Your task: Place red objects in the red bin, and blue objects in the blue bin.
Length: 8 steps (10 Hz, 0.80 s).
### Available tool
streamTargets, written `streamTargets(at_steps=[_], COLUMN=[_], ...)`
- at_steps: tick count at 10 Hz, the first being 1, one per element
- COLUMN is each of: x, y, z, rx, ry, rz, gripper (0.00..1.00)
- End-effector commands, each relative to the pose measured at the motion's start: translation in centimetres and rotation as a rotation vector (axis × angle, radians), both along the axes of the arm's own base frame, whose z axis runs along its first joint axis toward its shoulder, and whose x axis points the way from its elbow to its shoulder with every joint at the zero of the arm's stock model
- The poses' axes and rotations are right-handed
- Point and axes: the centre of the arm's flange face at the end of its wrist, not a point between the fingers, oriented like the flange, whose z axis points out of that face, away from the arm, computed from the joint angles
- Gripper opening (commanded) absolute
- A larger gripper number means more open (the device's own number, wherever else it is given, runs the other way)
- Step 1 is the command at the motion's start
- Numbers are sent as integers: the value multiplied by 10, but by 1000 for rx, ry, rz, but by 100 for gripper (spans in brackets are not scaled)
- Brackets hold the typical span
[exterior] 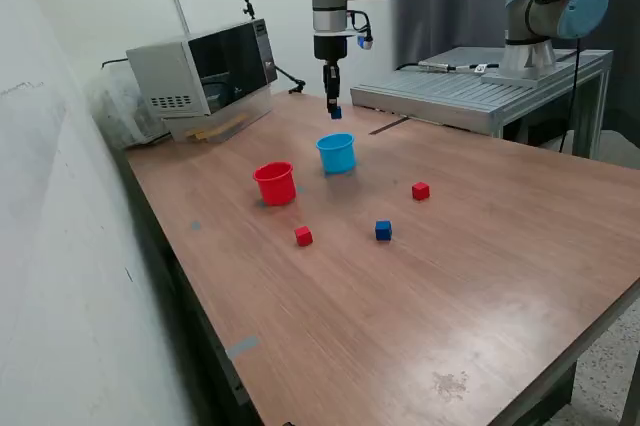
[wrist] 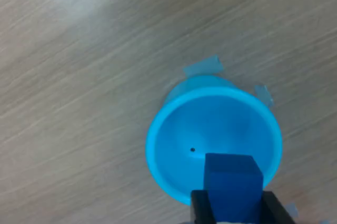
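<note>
Hovering above the blue bin (exterior: pixel 337 153), the pincer (exterior: pixel 334 109) pinches a blue cube (exterior: pixel 336 112) over its open mouth (seen from the wrist), while the red bin (exterior: pixel 275 184), two red cubes (exterior: pixel 303 236) (exterior: pixel 420 190) and a second blue cube (exterior: pixel 383 231) sit on the tabletop (exterior: pixel 420 286).

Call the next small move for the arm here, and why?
Probably open the gripper and drop the blue cube. The wrist view shows the cube clamped between the fingers over the mouth of the blue cup, which looks empty. The exterior view shows it held well above the cup, so lowering a little first may be safer.
</note>
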Motion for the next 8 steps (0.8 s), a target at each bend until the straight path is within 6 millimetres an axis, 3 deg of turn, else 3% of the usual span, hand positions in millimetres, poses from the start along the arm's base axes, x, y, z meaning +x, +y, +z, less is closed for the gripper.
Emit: streamTargets(at_steps=[1, 2, 6, 7, 8], x=[-1, -1, 0, 2, 5], y=[0, 2, 4, 3, -2], z=[1, 1, 1, 6, 25], rx=[4, 5, 5, 9, 20], ry=[10, 13, 10, 13, 33], rz=[0, -3, -6, -5, 2], gripper=[0, 100, 100, 100, 100])
